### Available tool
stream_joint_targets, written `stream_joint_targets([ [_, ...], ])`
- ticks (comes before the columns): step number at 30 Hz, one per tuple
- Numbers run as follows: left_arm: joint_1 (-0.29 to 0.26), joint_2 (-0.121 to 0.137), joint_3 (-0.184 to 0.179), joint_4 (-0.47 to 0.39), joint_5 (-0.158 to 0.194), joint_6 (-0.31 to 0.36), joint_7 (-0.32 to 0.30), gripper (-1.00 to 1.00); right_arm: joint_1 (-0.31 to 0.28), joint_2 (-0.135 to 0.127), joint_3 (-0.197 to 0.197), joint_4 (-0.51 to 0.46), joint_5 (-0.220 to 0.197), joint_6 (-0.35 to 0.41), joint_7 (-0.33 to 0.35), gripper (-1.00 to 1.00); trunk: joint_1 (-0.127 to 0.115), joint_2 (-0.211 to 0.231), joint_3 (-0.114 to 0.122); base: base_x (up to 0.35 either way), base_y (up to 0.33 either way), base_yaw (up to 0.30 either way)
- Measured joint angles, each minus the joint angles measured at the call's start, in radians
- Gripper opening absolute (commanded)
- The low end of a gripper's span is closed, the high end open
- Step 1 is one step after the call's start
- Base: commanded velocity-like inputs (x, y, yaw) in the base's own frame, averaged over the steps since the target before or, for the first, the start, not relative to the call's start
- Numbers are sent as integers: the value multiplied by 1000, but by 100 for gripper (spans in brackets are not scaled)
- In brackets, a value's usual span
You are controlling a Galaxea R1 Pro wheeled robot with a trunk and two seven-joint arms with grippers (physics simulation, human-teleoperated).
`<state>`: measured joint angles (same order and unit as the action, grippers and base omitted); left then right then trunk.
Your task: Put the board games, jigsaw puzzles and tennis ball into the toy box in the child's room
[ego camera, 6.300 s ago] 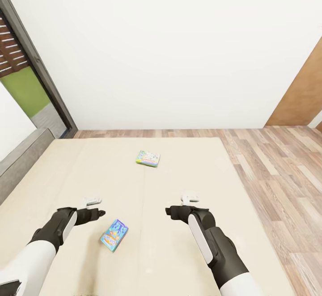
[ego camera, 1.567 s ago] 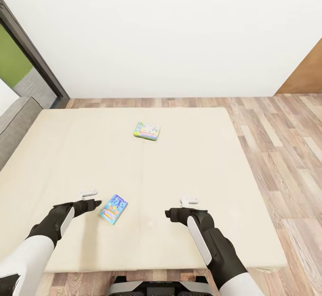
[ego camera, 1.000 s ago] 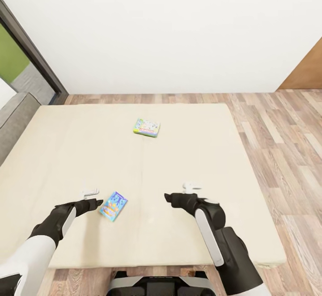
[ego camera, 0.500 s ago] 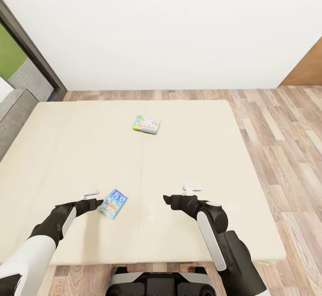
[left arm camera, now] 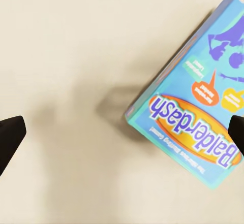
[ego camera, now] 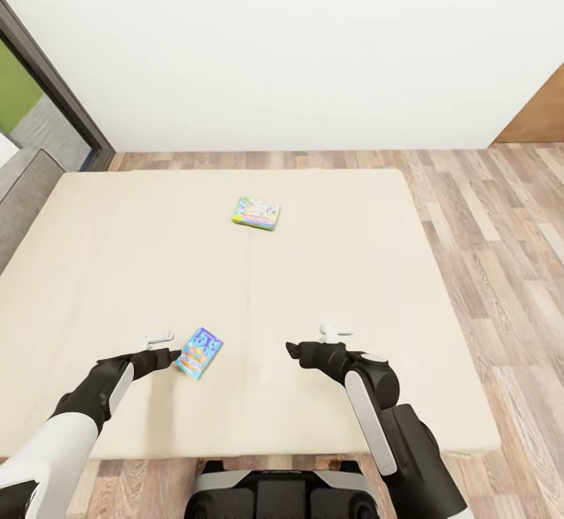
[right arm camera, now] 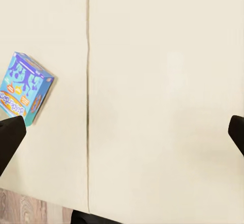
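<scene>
A: Where are the games lying?

B: Both are lying flat on the bed (ego camera: 337,268). The blue game (ego camera: 199,351) is sitting near the foot edge, angled, lettered "Balderdash" in the left wrist view. The green game (ego camera: 257,213) is resting well beyond it, toward the far wall.

A: And the left gripper (ego camera: 170,357)?

B: It is hovering over the mattress just beside the blue game, apart from it as far as I can tell. In its wrist view the two fingertips (left arm camera: 10,135) are showing at opposite edges, spread wide, with the box lying partly between them.

A: The right gripper (ego camera: 294,349)?

B: It is hanging over bare mattress, well apart from both games. Its fingertips (right arm camera: 10,132) are likewise standing spread wide, gripping nothing.
</scene>
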<state>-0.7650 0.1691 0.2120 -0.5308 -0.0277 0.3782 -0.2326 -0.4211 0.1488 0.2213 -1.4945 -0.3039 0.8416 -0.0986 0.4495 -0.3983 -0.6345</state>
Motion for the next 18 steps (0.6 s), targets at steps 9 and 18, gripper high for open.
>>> stream_joint_targets([
  [9, 0, -1, 0, 0, 0, 0, 0, 100, 0, 0, 0, 0, 0, -1, 0, 100, 0, 0, -14, 0, 0, 0],
  [18, -1, -1, 1, -27, 0, 14, -49, 100, 0, 1, 1, 1, 0, -1, 0, 100, 0, 0, -29, 0, 0, 0],
])
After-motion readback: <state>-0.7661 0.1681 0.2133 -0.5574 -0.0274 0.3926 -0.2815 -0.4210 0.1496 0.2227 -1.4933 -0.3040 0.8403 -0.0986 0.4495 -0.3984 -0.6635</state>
